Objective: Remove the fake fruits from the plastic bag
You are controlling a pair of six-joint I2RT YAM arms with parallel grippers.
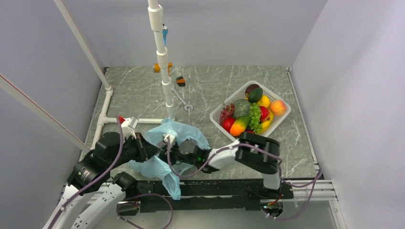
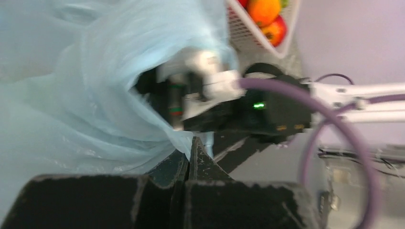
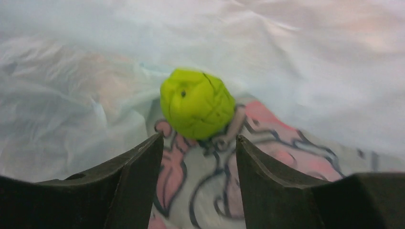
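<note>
Lime-green ball (image 3: 197,102), one only, lies just ahead of my right gripper (image 3: 198,139), whose jaws stand apart and empty, inside the single plastic bag (image 3: 296,62). My left gripper (image 2: 190,143) is pinched tight on that bag's edge. One white basket (image 1: 229,98) stands well apart, off to the right.

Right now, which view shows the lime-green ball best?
Right wrist: the ball lies sharp and whole inside the bag, just past the right gripper. From the top and left wrist, the bag hides it.
</note>
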